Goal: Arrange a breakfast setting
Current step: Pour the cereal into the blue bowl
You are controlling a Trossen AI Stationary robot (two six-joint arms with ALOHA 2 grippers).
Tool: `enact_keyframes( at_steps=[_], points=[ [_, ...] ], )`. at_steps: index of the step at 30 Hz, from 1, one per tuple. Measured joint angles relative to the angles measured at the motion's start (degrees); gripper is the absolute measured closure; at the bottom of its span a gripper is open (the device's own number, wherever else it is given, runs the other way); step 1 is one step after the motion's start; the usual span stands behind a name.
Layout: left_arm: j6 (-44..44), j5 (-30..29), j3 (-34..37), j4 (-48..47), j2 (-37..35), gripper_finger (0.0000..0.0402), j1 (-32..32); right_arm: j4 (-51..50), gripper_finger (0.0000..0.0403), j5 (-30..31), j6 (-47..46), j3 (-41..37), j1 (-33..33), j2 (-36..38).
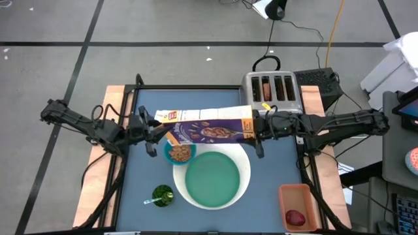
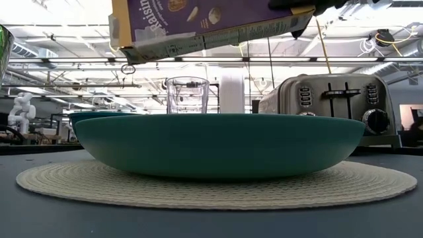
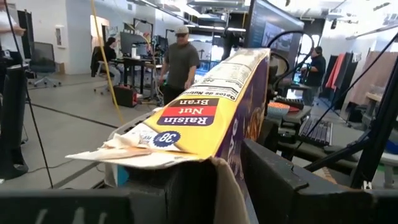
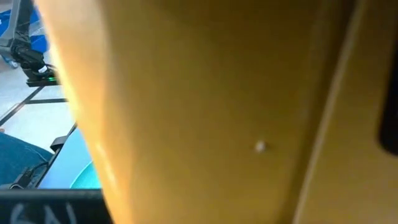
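Box position: purple cereal box [image 1: 208,128] is held off the table, lying on its side above the far part of the mat; the low view shows it overhead, sloping down toward its opened end.
Box long axis: runs left-right across the table, opened flap end at the left, closed end at the right.
Right gripper [image 1: 259,128]: at the box's right, closed end, fingers pressed on the cardboard; the right wrist view is filled with box surface. Judged to be carrying the weight.
Left gripper [image 1: 151,128]: at the box's left, flap end. The left wrist view shows the torn top flaps right over its fingers, but the jaws stand apart and do not pinch a flap.
Bowl: small teal bowl [image 1: 179,153], cereal already in it, sits on the table just near of the box's left end, touching the far left rim of the larger white placemat [image 1: 244,163].
Plate: teal plate [image 1: 212,179] rests on the white placemat, centre near.
Key relation: the box mouth lies almost over the bowl, slightly far and left of it; left arm is nearer both.
Judgement: pouring looks done or nearly so; next, the box needs righting and setting down, pivoting about the right-hand grip.
Risk: flap end is loose, and cereal may spill if it tips further.
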State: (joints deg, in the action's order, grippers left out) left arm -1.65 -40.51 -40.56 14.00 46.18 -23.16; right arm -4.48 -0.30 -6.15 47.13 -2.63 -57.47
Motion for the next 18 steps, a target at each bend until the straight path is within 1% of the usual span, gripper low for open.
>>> enact_keyframes(
  at_steps=[6, 18],
  points=[
    [-0.1, 0.0, 0.0, 0.0, -2.2, 0.0252, -0.6, 0.0, 0.0241, 0.1, 0.0, 0.0, 0.0, 0.9],
    [1.2, 0.0, 0.1, 0.0, -7.5, 0.0252, -3.9, -0.2, 0.0241, 0.2, -0.2, 0.0, 0.0, 2.3]
  ],
)
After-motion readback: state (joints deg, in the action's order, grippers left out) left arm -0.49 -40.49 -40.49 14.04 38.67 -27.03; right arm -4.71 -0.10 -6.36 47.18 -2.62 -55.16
